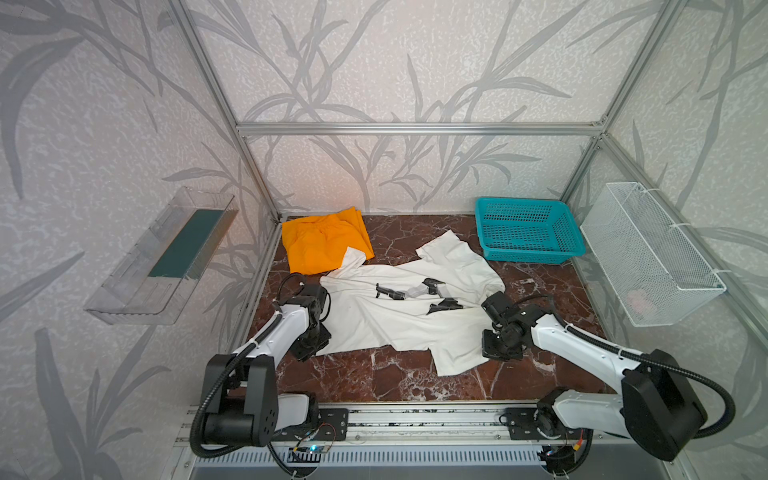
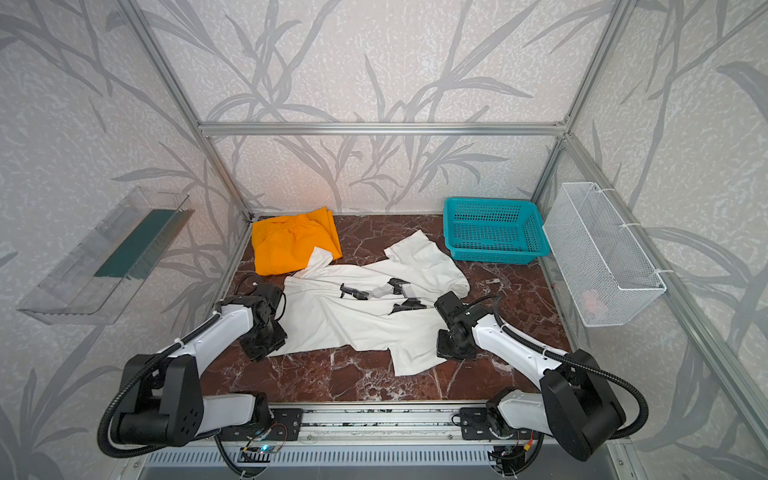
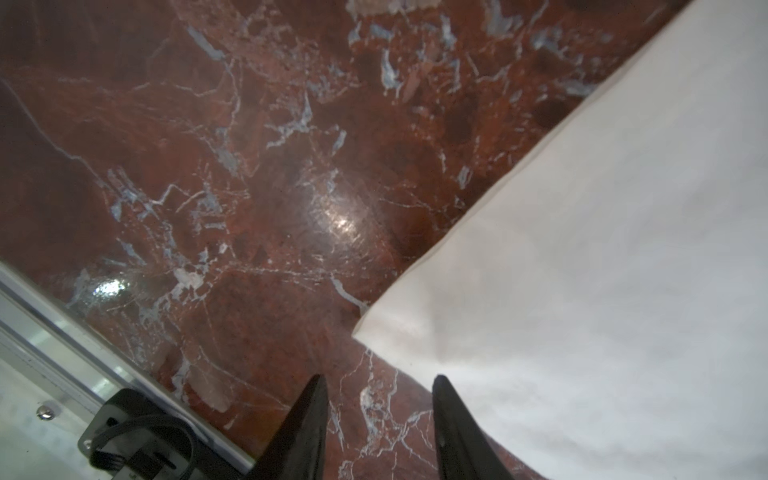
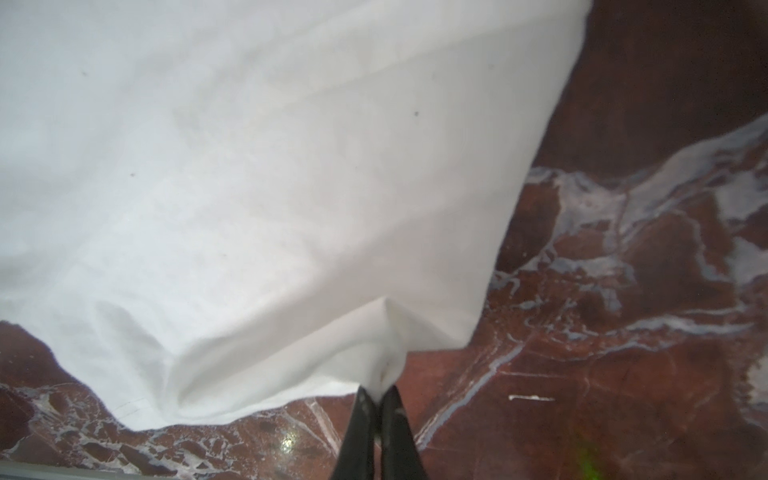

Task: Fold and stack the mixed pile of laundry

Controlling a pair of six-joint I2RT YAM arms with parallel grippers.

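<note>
A white shirt (image 1: 399, 320) (image 2: 357, 324) with a black-grey print lies spread and creased across the middle of the marble table in both top views. One sleeve tip overlaps the orange trousers (image 1: 318, 245) (image 2: 286, 245), which lie bunched at the back left. My left gripper (image 3: 378, 380) (image 1: 311, 347) is open at the shirt's near left corner (image 3: 582, 291), with bare marble between its fingers. My right gripper (image 4: 376, 390) (image 1: 496, 353) is shut on a pinch of the shirt's (image 4: 249, 187) edge at its near right side, pulling the cloth into a small peak.
A teal plastic basket (image 1: 528, 245) (image 2: 494, 245) stands at the back right of the red marble table (image 1: 395, 382). On the right wall hangs a white wire basket (image 1: 648, 253); on the left wall, a clear tray (image 1: 166, 257). Aluminium frame rails (image 3: 62, 345) border the table.
</note>
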